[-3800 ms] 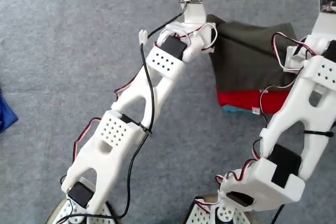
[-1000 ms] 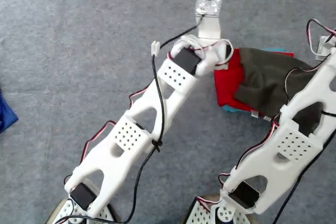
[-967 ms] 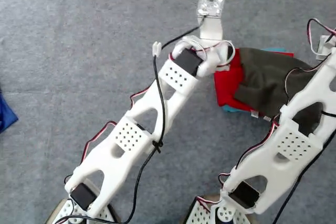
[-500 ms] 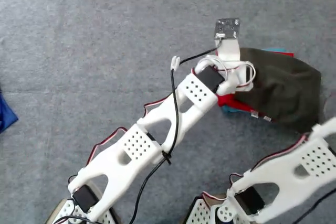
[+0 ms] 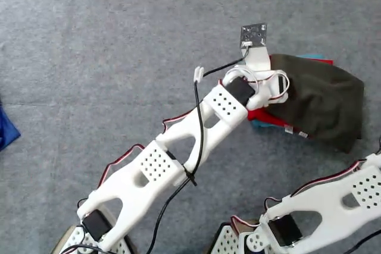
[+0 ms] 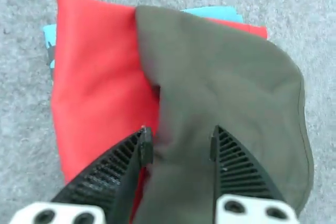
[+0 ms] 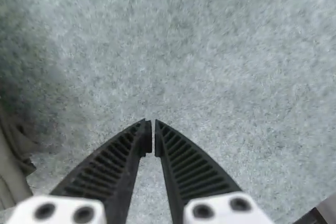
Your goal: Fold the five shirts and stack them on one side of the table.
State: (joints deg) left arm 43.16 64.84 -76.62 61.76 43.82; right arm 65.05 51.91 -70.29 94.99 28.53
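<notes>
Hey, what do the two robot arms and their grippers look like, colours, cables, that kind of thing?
Both the left arm and right arm are white plastic shells with panels of round holes. A black cable runs along the left arm; red wires loop at the joints. The left gripper and right gripper have black, ridged, tapering fingers on white bases.

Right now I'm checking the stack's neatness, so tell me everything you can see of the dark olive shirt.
The dark olive shirt is soft, matte cloth, folded into a rounded shape with a stitched hem along its curved edge. It lies skewed on top of the red shirt, leaving a wide strip of red bare, with a turquoise shirt peeking beneath. The left gripper hangs open over its edge; contact cannot be told.
</notes>
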